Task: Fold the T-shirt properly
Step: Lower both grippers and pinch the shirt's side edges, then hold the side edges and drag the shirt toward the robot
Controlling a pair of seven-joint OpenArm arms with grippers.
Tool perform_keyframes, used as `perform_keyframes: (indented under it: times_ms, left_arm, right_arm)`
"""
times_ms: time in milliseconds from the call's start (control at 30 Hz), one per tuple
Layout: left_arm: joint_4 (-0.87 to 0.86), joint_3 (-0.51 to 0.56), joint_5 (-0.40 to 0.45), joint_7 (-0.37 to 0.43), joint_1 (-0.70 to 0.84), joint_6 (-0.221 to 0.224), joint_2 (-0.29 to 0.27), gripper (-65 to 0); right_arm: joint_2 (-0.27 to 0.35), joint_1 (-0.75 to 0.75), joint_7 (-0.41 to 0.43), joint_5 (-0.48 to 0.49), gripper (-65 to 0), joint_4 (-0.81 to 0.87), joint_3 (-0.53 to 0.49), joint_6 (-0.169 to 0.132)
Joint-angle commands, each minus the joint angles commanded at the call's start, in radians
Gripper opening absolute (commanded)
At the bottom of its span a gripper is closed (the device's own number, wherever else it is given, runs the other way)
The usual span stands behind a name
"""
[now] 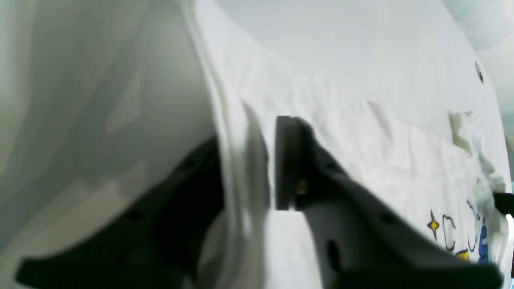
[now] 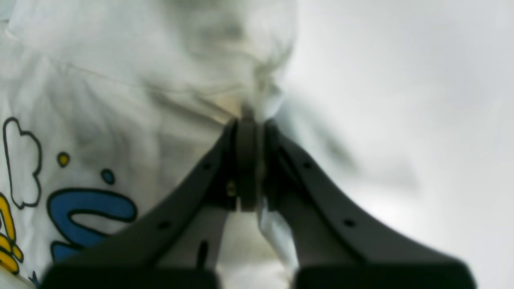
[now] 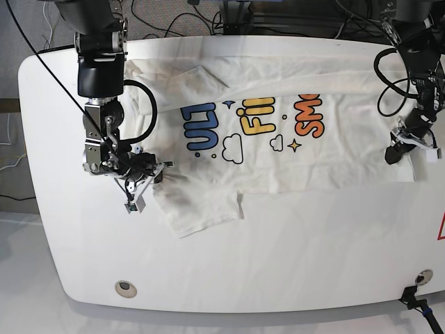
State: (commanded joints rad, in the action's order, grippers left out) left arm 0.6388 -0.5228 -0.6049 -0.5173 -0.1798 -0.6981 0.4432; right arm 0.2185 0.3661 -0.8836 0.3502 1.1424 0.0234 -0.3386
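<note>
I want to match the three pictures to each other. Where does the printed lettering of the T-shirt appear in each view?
Left wrist: lettering at the lower right edge, beyond the left gripper.
Right wrist: blue and yellow letters at the lower left, beside the right gripper.
Base: across the middle of the T-shirt.
Shared landmark: the outlined cloud next to the letters.

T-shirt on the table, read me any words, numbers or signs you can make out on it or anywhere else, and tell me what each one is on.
"ULT" in blue, on the T-shirt; the rest is folded under.
"Fi" in yellow, on the shirt, cut off by the fold.
"SM" in orange, on the shirt, cut off by the fold.
Red triangle sign at the table right edge: partly out of frame, unreadable.
Wrist views: only blurred fragments of print, not readable.
</note>
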Motion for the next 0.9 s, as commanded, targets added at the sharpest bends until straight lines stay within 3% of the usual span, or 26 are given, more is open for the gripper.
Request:
perform_keyframes:
  times_ms: [100,233,567,600,833,900]
  left_arm:
    - [-0.007,0.0,-0.002,0.016,-0.002,0.0,-0.001,-64.4]
    - [-0.003,-0.002,-0.005,0.029,-0.005,0.0,0.002,-65.0]
    - [0.215,-0.028,-0.027,-0.02,0.072,0.0,0.025,-65.0]
    - [0.161,-0.028,-0.022,-0.009,0.059,0.0,0.01,-65.0]
    - [0.349,-0.079,-0.032,-0.044,0.151,0.001,0.011,-65.0]
    - [0.278,-0.052,-0.008,-0.043,0.125,0.004,0.003,-63.6]
  right_arm:
    - [0.001,0.007,0.004,-0.006,-65.0,-0.013,-0.002,-0.011]
    - [0.004,0.007,-0.01,0.013,-65.0,0.01,-0.005,-0.02]
    - [0.032,-0.246,-0.069,0.059,-65.0,0.534,0.026,-0.024]
    - [0.027,-0.201,-0.084,0.047,-65.0,0.462,0.023,-0.022]
    - [0.028,-0.319,-0.101,0.047,-65.0,0.66,0.113,-0.027]
    - [0.023,-0.327,-0.096,0.037,-63.0,0.6,0.08,-0.023]
